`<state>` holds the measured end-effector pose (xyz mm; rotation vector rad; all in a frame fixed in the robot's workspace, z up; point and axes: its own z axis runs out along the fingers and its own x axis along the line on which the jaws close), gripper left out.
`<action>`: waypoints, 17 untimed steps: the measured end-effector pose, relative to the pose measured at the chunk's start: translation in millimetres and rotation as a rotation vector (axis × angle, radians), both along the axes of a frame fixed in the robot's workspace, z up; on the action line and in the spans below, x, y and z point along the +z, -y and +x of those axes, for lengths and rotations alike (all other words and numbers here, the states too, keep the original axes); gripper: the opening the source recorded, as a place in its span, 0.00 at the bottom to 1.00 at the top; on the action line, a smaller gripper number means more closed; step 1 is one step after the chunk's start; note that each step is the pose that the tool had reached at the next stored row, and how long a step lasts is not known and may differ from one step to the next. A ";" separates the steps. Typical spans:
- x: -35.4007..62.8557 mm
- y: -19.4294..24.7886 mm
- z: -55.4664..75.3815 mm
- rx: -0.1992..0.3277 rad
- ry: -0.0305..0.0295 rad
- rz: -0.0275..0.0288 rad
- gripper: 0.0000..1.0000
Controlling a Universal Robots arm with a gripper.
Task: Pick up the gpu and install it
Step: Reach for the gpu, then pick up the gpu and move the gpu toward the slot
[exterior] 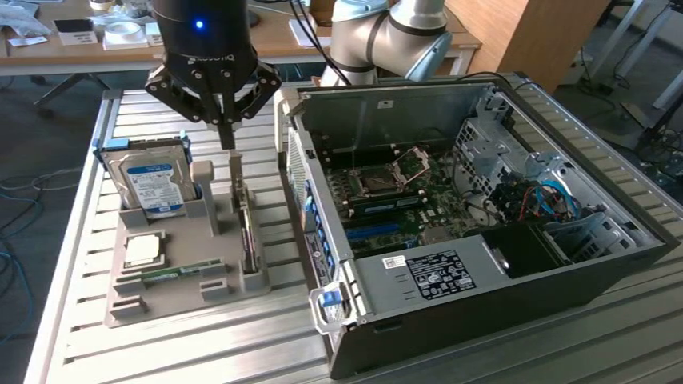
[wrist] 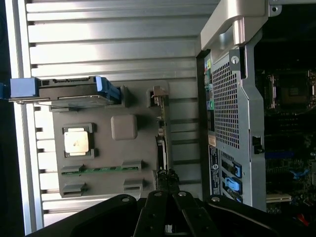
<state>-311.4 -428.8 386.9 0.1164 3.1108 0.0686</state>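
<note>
**Claw pinched together, poised over the gpu in its rack**

My claw (exterior: pixel 226 142) hangs fingers-down with the two fingers pressed together and nothing between them. It sits well above the gpu (exterior: pixel 248 236), nearer the end away from the silver bracket. The gpu stands on its long edge in a slot of the grey holder (exterior: pixel 160 302), at the holder's side nearest the computer case (exterior: pixel 481 296). From my wrist I see the card edge-on as a thin dark strip (wrist: pixel 162 143), running away from my claw (wrist: pixel 167 190).

The other parts share the same holder. The blue-labelled hard drive (exterior: pixel 155 180) stands upright at the far corner, on the exterior view's left. The processor chip (exterior: pixel 144 250) lies flat in its pocket. The green RAM stick (exterior: pixel 171 272) lies beside the chip, nearer the holder's front edge.

The case lies open on the slatted metal table (exterior: pixel 64 240), on the exterior view's right, with its motherboard (exterior: pixel 395 192) facing up
</note>
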 end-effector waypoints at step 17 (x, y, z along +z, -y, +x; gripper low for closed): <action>0.0 0.0 0.0 0.000 0.0000 0.0000 0.23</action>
